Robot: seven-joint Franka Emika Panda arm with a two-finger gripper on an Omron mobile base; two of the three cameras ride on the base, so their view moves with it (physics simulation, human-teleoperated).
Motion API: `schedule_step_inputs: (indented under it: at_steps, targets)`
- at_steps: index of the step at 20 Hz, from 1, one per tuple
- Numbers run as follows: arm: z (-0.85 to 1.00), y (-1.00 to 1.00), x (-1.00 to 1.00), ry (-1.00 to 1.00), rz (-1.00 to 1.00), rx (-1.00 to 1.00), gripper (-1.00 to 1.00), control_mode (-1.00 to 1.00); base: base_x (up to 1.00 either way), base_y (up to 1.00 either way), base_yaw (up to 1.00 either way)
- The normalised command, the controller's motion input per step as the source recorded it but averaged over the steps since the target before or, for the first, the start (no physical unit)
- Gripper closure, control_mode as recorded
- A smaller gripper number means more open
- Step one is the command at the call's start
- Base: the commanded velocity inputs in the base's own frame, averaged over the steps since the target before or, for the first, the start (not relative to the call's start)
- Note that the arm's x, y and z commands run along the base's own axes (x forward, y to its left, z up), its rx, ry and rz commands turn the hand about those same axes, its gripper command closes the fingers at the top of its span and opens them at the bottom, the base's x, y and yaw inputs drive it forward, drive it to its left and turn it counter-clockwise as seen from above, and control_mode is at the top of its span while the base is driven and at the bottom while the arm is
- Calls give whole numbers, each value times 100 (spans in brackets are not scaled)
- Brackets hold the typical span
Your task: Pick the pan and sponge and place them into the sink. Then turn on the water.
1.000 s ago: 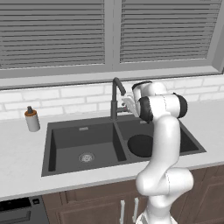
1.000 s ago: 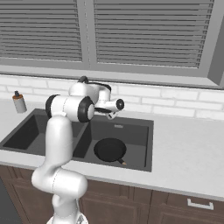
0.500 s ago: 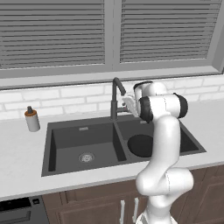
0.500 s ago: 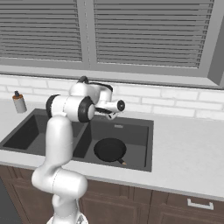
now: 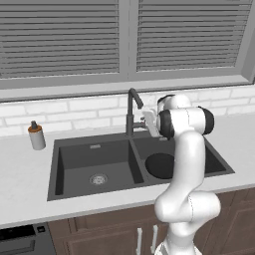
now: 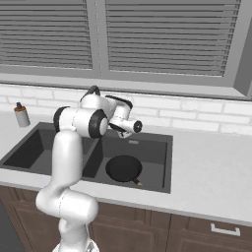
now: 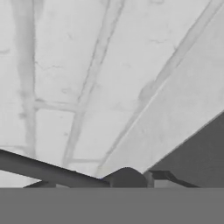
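Reaching toward the tall dark slim faucet [image 5: 131, 112], the tool [image 5: 148, 122] sits at its 3 o'clock, near the side lever; its grip state cannot be told.

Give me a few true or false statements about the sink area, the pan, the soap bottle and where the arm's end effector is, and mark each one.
1. The pan lies inside the sink. True.
2. The soap bottle stands in a basin. False: it stands on the counter beside the sink.
3. The end effector is up by the faucet. True.
4. Water runs from the faucet. False: none shows.
5. The window blinds are raised. False: they are down.
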Motion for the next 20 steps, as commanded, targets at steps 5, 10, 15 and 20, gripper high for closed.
schedule_step_inputs:
  at_steps: [5,10,15,20]
  targets:
    - [0,-16,6,11,-17,9,100,-100,0,0,0]
    - [0,-10,4,10,-13,6,100,-100,0,0,0]
    - [-4,0,0,1,-1,1,100,-100,0,0,0]
    - [0,0,0,0,0,0,100,-100,0,0,0]
